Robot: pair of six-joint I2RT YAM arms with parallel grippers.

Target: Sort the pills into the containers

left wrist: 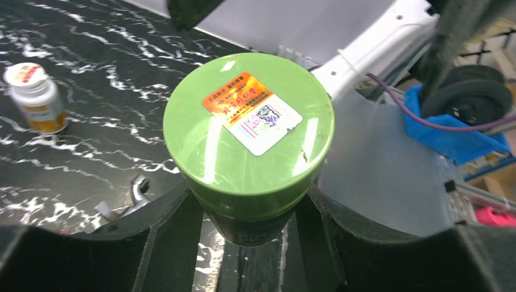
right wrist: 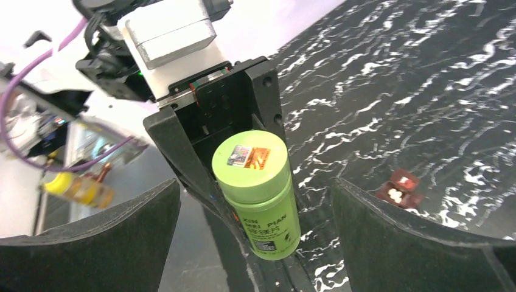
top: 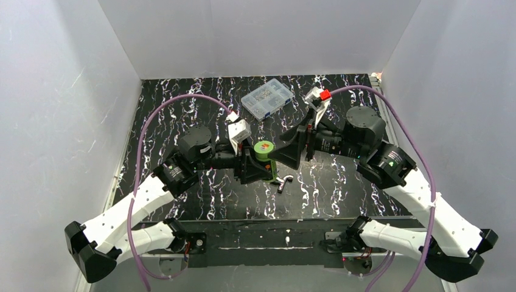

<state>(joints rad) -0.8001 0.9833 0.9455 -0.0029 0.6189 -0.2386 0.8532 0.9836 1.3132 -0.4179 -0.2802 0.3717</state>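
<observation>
We hold the green-capped bottle point(left wrist: 248, 131) in our left gripper point(left wrist: 249, 213), near the middle of the black marbled table point(top: 341, 182).
Our left jaws clamp the bottle's body just below its cap. Our right gripper point(right wrist: 252, 194) faces it with its jaws spread wide, one on either side of the bottle and touching nothing. The white-capped amber bottle point(left wrist: 33, 97) stands on the table, well apart.

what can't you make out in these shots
1) Green bottle contents: every view, cap on; lower body in left wrist view hidden by cap and left gripper.
2) Amber bottle: label blurred, left wrist view; not found in top view.
3) Clear box contents: too small, top view.
4) Red item: too small, right wrist view.
</observation>
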